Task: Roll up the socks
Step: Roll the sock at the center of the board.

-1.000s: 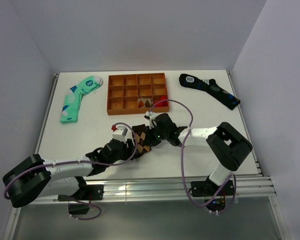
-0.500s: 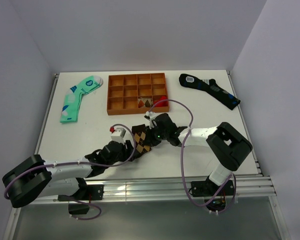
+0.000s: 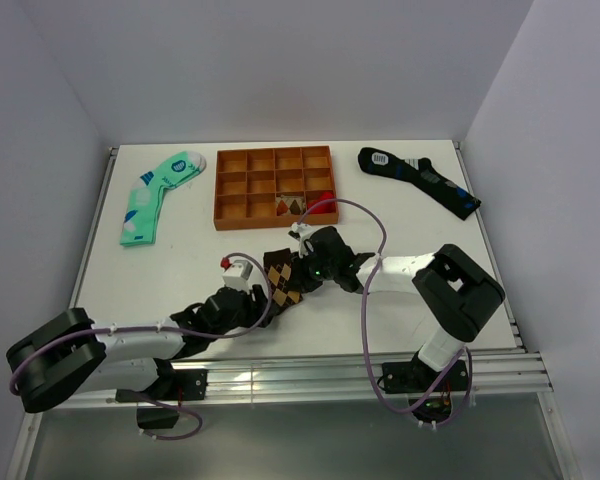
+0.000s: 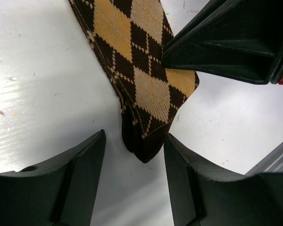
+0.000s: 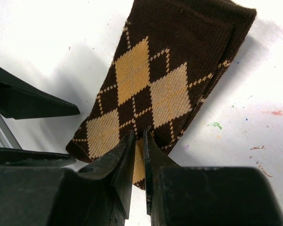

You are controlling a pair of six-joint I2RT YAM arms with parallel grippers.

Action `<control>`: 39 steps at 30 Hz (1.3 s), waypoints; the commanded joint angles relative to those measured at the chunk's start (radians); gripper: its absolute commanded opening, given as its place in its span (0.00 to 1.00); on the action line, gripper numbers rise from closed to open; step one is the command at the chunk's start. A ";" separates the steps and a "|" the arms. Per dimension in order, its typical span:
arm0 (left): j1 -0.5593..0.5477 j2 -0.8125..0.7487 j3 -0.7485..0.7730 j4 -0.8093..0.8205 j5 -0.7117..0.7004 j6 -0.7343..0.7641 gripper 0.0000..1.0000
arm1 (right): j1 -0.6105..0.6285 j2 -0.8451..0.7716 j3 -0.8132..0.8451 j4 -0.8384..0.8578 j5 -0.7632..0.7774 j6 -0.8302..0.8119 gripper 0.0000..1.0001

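Note:
The brown argyle socks point(image 3: 283, 277) lie flat on the white table between my two grippers. In the left wrist view the socks point(image 4: 137, 61) run away from me, and their dark brown end lies between the fingers of my open left gripper point(image 4: 134, 137), touching neither. My right gripper point(image 5: 139, 134) is shut, with its tips resting on the diamond pattern of the socks point(image 5: 170, 75) near their lower end. From above, the left gripper point(image 3: 258, 297) is at the near-left end of the socks and the right gripper point(image 3: 302, 268) at their right side.
An orange compartment tray point(image 3: 218, 190) stands just behind the socks. A mint-green sock point(image 3: 155, 195) lies at the back left and a black-navy sock point(image 3: 420, 180) at the back right. Purple cables loop over both arms.
My left gripper has drawn back slightly toward the near-left, staying open round the socks' dark end. The right gripper and the socks have stayed put.

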 commanded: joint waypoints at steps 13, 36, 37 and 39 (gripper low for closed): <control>-0.051 0.117 0.069 -0.007 -0.078 -0.010 0.51 | 0.002 0.000 0.034 0.015 -0.006 -0.004 0.19; 0.127 0.028 0.152 -0.139 0.299 -0.099 0.00 | 0.002 -0.003 -0.032 0.091 -0.011 0.027 0.19; 0.135 0.030 0.150 -0.146 0.310 -0.108 0.00 | 0.003 -0.016 -0.043 0.100 -0.014 0.030 0.19; 0.153 0.019 0.143 -0.154 0.346 -0.128 0.00 | 0.002 -0.026 -0.061 0.115 -0.022 0.033 0.20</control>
